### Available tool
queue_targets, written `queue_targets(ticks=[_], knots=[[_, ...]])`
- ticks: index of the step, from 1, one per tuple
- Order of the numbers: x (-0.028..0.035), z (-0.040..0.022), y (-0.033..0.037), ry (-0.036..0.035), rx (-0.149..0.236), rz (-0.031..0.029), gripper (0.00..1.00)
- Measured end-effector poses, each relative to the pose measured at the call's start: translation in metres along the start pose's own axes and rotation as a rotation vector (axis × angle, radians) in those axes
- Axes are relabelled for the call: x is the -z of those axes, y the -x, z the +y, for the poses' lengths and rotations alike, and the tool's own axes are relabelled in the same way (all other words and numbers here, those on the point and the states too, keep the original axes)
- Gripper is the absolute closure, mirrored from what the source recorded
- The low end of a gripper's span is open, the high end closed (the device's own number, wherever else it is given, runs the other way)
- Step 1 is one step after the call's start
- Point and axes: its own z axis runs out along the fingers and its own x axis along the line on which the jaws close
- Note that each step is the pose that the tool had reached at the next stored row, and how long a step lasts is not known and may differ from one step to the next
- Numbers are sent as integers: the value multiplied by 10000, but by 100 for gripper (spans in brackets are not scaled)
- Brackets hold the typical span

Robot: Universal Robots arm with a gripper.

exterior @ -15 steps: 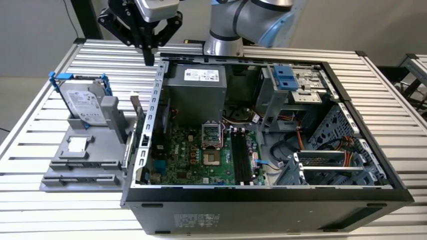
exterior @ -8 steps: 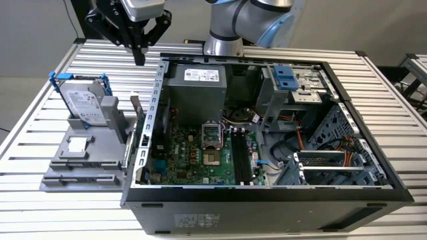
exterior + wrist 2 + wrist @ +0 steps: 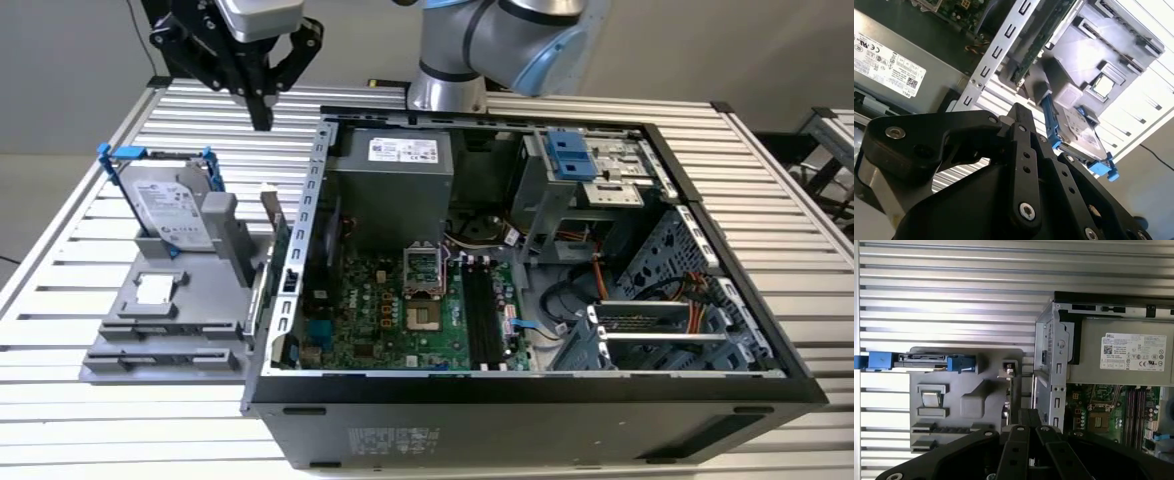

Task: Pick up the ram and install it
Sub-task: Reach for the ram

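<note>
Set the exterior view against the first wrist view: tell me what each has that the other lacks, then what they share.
The exterior view adds the arm's base, the drive cages at its right and the case's black side panel. The first wrist view adds a straight-down look: the hard drive edge-on and the expansion card as a thin line beside the case's metal wall. Both share the gripper, the grey fixture, the power supply and the motherboard.

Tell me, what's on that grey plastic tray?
A silver hard drive in a blue frame, a small square chip and a thin green expansion card. The tray covers both standing ones' bottoms.
</note>
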Motion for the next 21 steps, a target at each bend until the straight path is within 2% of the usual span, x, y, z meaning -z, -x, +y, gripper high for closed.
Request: queue_targets(ticks=[11,21], knots=[[5,6,-304,2,101,5,100],[12,10,-640,3,158,8,100]])
